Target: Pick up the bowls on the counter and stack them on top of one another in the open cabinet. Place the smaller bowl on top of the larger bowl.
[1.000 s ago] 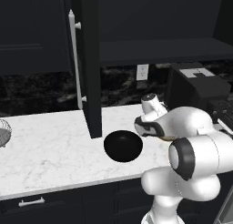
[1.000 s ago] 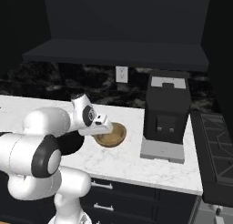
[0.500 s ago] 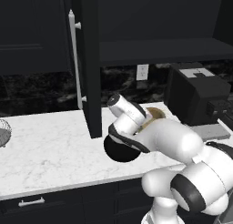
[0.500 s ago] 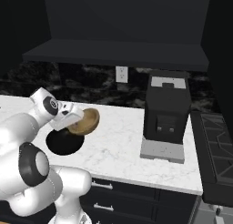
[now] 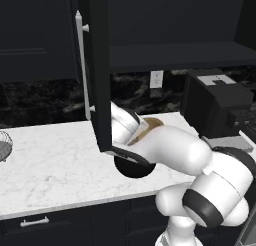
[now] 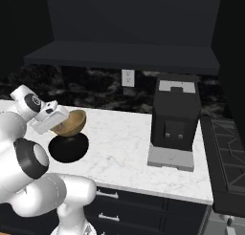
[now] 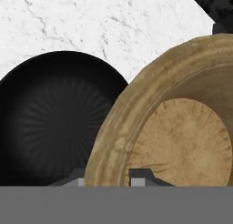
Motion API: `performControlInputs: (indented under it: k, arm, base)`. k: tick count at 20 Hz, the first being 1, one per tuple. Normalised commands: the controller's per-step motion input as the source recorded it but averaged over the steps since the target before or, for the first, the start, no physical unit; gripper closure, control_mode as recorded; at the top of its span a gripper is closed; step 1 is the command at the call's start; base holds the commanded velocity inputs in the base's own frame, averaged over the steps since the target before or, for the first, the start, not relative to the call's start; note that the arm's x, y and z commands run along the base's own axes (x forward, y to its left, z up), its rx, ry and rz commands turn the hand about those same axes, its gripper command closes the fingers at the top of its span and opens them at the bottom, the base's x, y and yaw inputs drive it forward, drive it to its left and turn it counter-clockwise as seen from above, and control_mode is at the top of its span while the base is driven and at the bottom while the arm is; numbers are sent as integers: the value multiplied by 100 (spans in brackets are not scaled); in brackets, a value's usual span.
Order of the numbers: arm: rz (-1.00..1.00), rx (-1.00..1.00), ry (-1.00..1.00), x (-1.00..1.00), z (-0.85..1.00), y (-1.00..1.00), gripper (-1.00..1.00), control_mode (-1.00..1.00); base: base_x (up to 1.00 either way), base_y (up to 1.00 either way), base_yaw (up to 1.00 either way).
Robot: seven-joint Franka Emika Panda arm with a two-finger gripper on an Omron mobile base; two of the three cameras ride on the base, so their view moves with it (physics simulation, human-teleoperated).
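**A:** Anyone else finding this one hard to read? From the left base view the arm is blocking most of the smaller bowl [image 5: 151,125], just a tan sliver is peeking out behind the white elbow, and the larger bowl [image 5: 131,167] is getting cut down to a black crescent under it.

**B:** Yeah, the right base view is doing better. The gripper [image 6: 56,122] is holding the smaller bowl [image 6: 72,123] tipped on its side in the air, right above the larger bowl [image 6: 68,148], not touching it. The black one is sitting on the counter [image 6: 124,143], well left of the coffee machine [image 6: 174,122].

**A:** Is the pincer actually clamping it?

**B:** In the hand view the two fingertips [image 7: 142,175] are straddling the wooden rim, one inside and one outside, so it's pinching the smaller bowl [image 7: 175,127] by its edge. Both bowls are looking empty: rough grainy wood with a paler flat bottom, versus the larger bowl [image 7: 54,118], glossy black with fine ribs fanning out from the middle.

**A:** And the open cabinet [image 5: 165,40]?

**B:** Its shelf is hanging above the black bowl, too dark to see into. The door [image 5: 97,70], white bar handle [image 5: 82,65] on it, is covering part of the arm.
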Motion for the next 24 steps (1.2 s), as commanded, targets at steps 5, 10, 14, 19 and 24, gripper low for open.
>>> performControlInputs:
  k: [5, 10, 14, 19, 24]
  arm:
    - [9, 2, 3, 0, -47, 5, 100, -100]
    - [9, 7, 1, 0, -53, 0, 100, -100]
    - [8, 11, 0, 0, -32, 0, 100, -100]
    - [8, 9, 0, 0, -13, 1, 100, -100]
    - [8, 7, 0, 0, -17, 17, 100, -100]
  base:
    - [0, 0, 0]
    - [0, 0, 0]
    - [0, 0, 0]
    - [0, 0, 0]
    - [0, 0, 0]
